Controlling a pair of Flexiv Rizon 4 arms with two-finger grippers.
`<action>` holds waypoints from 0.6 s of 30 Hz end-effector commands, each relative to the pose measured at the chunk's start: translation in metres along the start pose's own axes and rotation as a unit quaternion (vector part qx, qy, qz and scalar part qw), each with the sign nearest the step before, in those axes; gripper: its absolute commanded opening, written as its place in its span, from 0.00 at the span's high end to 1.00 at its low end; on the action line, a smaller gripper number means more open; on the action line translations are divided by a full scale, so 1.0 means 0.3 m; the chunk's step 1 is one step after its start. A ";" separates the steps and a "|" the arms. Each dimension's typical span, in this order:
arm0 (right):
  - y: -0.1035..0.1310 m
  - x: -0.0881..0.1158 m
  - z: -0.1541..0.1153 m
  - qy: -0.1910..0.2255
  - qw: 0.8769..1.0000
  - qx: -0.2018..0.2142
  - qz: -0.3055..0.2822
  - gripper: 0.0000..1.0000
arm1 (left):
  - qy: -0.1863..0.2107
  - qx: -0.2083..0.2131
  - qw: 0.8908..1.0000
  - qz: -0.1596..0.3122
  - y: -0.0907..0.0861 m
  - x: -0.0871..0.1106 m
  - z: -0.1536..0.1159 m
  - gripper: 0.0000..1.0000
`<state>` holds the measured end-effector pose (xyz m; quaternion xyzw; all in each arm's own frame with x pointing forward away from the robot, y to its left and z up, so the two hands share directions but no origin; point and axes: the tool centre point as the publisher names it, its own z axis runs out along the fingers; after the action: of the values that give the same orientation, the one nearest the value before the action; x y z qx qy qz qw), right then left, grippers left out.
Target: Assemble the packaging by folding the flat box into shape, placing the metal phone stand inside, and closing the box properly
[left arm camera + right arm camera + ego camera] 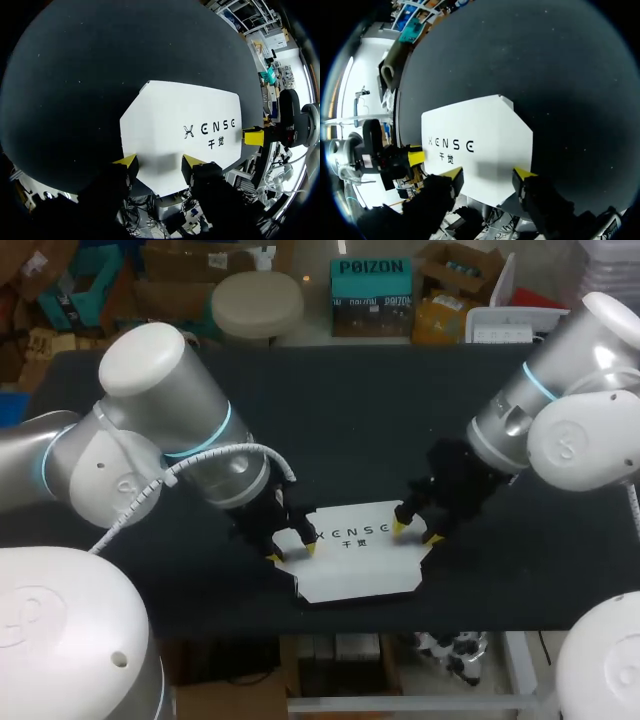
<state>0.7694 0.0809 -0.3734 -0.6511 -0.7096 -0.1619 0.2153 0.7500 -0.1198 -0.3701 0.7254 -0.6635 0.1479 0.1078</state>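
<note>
Matte black tabletop (350, 410) is stretching wide under both arms, its surface dull and faintly speckled. Near its front edge the flat box (360, 565) is lying unfolded, a smooth white card sheet with angled corners and black lettering across its face. The left gripper (292, 551) is sitting at the sheet's left end, its 2 yellow-tipped fingers standing apart and gripping nothing. The right gripper (416, 532) is sitting at the right end, its 2 fingers likewise spread, not clamping the card.
</note>
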 end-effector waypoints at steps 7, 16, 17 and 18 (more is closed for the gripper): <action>0.005 -0.020 0.009 0.009 1.000 -0.003 -0.001 0.35 | 0.007 -0.001 1.000 -0.001 0.000 -0.002 0.023 0.38; 0.015 -0.029 0.026 0.028 1.000 -0.012 -0.007 0.34 | 0.020 -0.002 1.000 0.004 0.002 -0.003 0.030 0.37; 0.016 -0.031 0.027 0.031 0.999 -0.013 -0.007 0.35 | 0.021 -0.002 1.000 0.004 0.002 -0.003 0.031 0.38; 0.018 -0.031 0.028 0.035 0.999 -0.012 -0.007 0.36 | 0.024 -0.001 1.000 0.005 0.002 -0.003 0.031 0.38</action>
<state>0.7729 0.0797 -0.3808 -0.6464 -0.7051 -0.1894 0.2216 0.7504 -0.1223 -0.3759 0.7192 -0.6645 0.1616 0.1225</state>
